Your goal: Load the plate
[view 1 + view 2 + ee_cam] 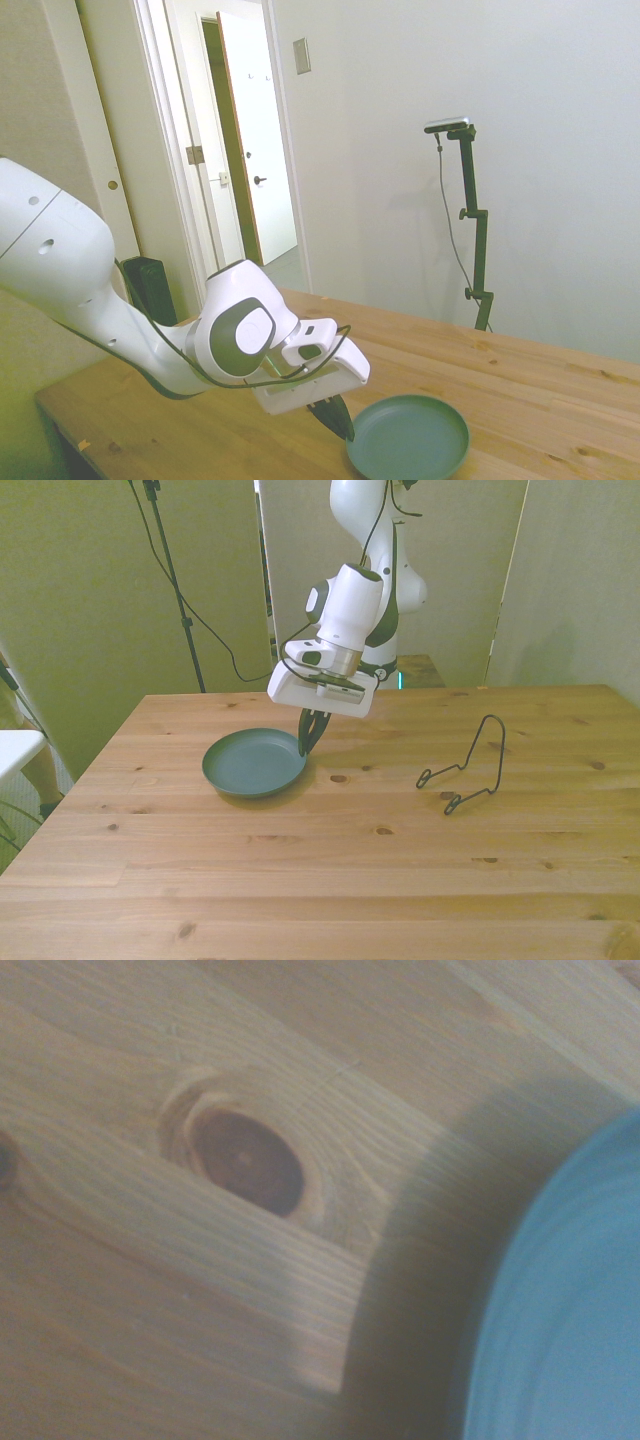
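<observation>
pincer [309,742] at plate [252,764] rim, fingertips together.

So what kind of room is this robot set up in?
Probably an indoor lab or office room: a wooden table carrying only a plate and wire stand, plain white walls, and an open door behind.

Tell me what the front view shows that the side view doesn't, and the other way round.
Only the front view shows the wire stand, sitting on the table toward the front view's right, well apart from the plate.

Only the side view shows the open white door and the doorway behind the table.

Both show the green plate lying flat on the wooden table, with the arm's end effector lowered at the plate's rim, its dark fingers close together.
</observation>
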### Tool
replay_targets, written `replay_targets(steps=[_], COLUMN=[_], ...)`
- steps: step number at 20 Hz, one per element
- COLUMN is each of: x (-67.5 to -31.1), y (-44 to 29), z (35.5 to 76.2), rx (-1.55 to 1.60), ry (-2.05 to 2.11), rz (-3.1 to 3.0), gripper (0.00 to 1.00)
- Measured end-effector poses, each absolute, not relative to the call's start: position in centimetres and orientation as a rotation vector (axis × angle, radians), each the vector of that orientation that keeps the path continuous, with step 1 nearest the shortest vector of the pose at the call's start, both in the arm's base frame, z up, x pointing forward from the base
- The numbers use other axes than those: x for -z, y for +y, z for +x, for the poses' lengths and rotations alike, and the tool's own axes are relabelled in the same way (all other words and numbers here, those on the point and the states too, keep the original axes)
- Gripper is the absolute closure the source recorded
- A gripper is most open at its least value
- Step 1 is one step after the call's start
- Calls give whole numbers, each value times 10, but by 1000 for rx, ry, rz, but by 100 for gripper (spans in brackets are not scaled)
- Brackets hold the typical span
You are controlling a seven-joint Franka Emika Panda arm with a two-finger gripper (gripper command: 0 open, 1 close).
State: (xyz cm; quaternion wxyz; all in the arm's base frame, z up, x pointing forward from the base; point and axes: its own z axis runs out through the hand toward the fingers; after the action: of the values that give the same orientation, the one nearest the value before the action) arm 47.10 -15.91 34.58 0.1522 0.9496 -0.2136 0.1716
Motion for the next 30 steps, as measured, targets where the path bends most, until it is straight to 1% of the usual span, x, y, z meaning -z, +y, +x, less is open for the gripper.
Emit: replay_targets(steps=[2,5,14,18,20,23,27,30], x=[-354,-381,-504,-562,-582,-591,-575,-564], y=[-161,-161,-135,-95,-72,-41,-17,-12], z=[474,481,500,521,533,550,565,569], rx=[-461,-395,-242,-194,-165,-72,64,168], ry=[-633,-669,-827,-853,-860,-875,-884,-905], rz=[2758,2825,3097,3228,3269,3331,3398,3452], gripper=[100,100,100,100,100,100,100,100])
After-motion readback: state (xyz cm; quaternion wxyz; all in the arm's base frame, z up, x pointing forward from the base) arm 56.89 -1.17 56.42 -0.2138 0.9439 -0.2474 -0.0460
